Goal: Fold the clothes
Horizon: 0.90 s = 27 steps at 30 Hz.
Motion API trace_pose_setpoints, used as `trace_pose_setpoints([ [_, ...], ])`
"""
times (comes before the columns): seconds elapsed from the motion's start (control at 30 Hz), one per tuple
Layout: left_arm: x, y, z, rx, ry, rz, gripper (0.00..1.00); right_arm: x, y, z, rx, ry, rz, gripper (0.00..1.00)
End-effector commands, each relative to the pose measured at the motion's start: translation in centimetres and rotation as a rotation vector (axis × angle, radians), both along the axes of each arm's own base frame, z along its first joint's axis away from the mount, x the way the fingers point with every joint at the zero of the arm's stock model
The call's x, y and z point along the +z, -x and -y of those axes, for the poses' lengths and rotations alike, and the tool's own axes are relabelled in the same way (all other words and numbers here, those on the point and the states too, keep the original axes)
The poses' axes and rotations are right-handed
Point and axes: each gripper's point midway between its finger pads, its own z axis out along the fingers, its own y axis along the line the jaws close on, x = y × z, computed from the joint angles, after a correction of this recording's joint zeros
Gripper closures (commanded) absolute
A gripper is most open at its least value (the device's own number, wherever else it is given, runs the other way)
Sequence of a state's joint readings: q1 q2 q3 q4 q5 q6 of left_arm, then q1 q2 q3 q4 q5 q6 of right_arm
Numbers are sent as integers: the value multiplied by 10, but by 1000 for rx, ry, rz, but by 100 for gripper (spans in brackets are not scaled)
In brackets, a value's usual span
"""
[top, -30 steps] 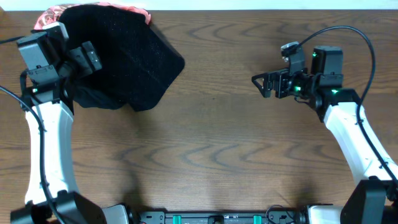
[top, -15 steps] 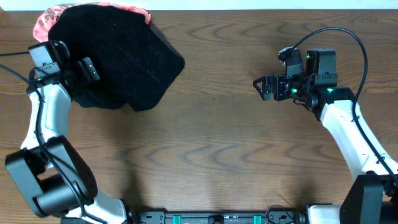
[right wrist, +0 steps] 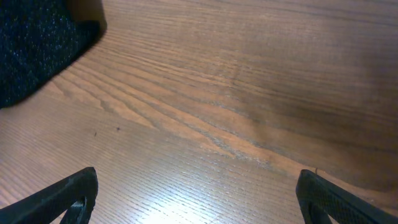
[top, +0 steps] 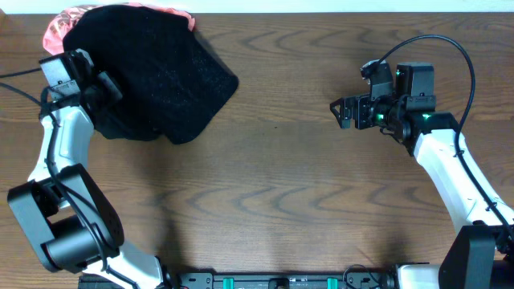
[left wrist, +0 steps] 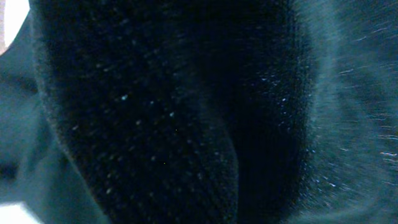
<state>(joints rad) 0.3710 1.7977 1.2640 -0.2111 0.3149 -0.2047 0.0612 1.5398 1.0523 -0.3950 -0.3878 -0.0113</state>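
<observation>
I see the black garment (top: 165,72) lying far-left to near-right, left gripper (top: 106,87) clamped on its left edge; right gripper (top: 339,112) jaws apart.

speckled garment (top: 165,72): black, fine pale flecks
shirt (top: 58,26), peeking out behind the speckled garment: coral-pink, pale print
top (top: 120,127), under the speckled garment's near edge: plain matte black
counter (top: 281,193): brown wood grain

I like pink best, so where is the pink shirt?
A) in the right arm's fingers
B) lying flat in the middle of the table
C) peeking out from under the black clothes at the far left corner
C: only an edge of the pink shirt shows, at the table's far left corner, with the black clothes piled over it.
</observation>
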Motion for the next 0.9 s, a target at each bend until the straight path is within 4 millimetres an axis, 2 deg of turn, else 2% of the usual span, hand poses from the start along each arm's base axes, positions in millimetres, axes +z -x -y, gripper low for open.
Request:
trace_pose_setpoints([
  [0.0,71,-15,37,-79,125,199,94,4,-3,-3,14,11,17,1],
  [0.1,117,-17,69,-162,126,316,94,4,-3,-3,7,5,13,1],
  [0.23,177,-9,134,-314,104,459,94,12,-6,-5,-11,-30,23,1],
  [0.33,212,2,190,-442,96,556,94,30,-5,-6,-17,-43,47,2],
  [0.4,227,9,221,-516,95,608,94,49,-2,-3,-30,-50,71,2],
  [0.43,234,13,242,-561,102,634,94,66,1,1,-38,-51,91,2],
  [0.47,235,14,249,-578,107,640,94,74,2,4,-46,-51,100,2],
  [0.7,222,27,326,-692,135,616,94,179,32,39,-138,-46,229,1],
  [0.77,218,33,353,-747,153,615,94,201,43,44,-151,-44,259,1],
  [0.87,212,42,395,-828,179,632,94,222,55,51,-174,-38,284,1],
])
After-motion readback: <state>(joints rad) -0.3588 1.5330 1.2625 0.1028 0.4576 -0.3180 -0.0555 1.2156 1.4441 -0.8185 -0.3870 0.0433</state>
